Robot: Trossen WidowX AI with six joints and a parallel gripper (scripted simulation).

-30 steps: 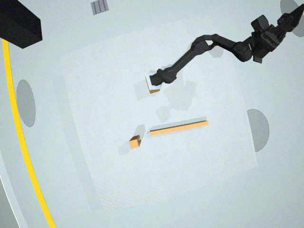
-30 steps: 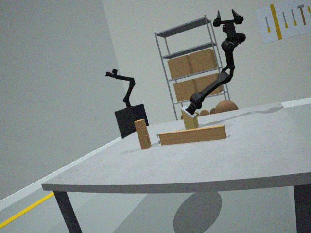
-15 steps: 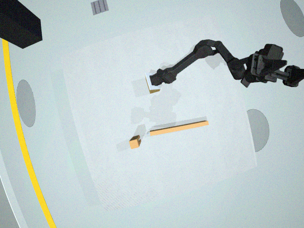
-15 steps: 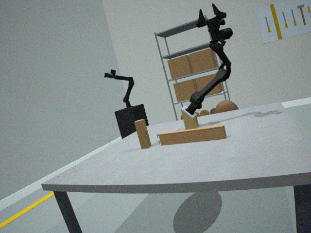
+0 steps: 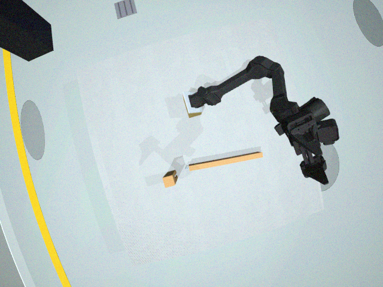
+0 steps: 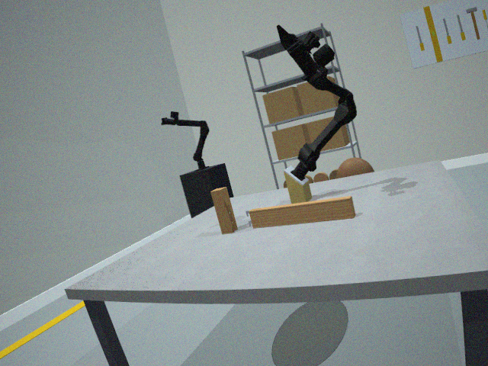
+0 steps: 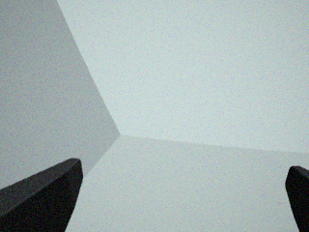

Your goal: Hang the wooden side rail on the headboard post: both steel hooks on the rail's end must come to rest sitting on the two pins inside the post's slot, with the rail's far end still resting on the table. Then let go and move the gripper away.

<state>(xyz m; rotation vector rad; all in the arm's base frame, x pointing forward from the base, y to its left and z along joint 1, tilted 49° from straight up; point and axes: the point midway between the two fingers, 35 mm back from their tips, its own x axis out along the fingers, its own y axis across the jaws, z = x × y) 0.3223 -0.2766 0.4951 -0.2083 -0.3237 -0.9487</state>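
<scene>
The wooden side rail (image 5: 225, 161) (image 6: 301, 213) lies on its long edge on the table (image 5: 216, 216) (image 6: 315, 260). Its small steel hooks (image 6: 248, 214) face the headboard post (image 5: 169, 179) (image 6: 223, 210). The post stands upright just off that end, with a small gap between them. My gripper (image 5: 315, 175) (image 6: 282, 32) (image 7: 188, 176) is open and empty. It is raised high above the table, far from the rail, beyond the rail's far end. In the wrist view only bare walls show between the two dark fingertips.
The arm's base sits on a yellow-and-white block (image 5: 192, 110) (image 6: 298, 189) behind the rail. A metal shelf with cardboard boxes (image 6: 275, 98) and a second arm on a black box (image 6: 204, 184) stand off the table.
</scene>
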